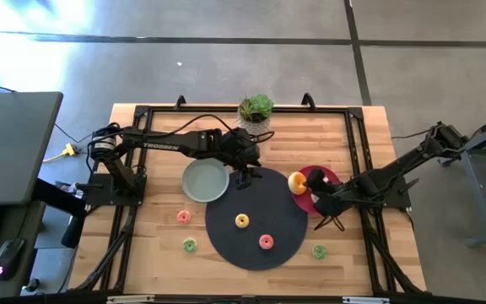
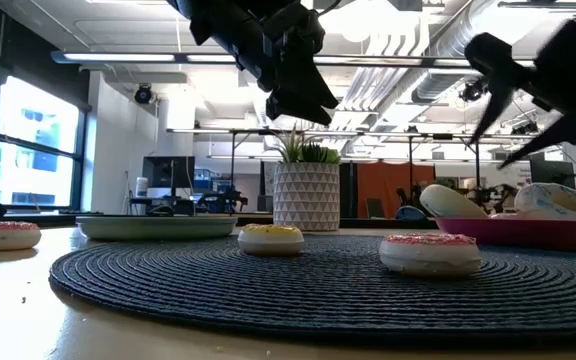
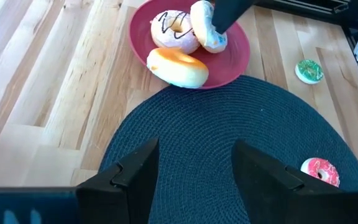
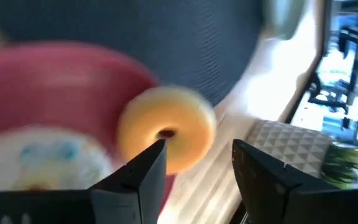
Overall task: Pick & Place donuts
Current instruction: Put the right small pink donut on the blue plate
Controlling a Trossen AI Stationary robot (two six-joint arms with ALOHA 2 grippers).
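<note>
My right gripper (image 4: 197, 149) is open and hangs over the red plate (image 1: 327, 174) at the black mat's right edge, its fingers (image 2: 488, 105) clear above the donuts there. On the plate lie an orange donut (image 3: 178, 67), a white chocolate-striped donut (image 3: 171, 28) and a white-and-blue donut (image 3: 205, 31) that leans on edge. My left gripper (image 3: 194, 152) is open above the mat's far-left part, beside the grey-green plate (image 1: 205, 181). A yellow donut (image 1: 242, 221) and a pink donut (image 1: 266, 242) lie flat on the mat.
The round black mat (image 1: 260, 203) fills the table's middle. A pink donut (image 1: 184, 217) and two green donuts (image 1: 190, 246) (image 1: 319, 251) lie on bare wood near the front. A potted plant (image 1: 256, 110) stands at the far edge. Black rails frame the table.
</note>
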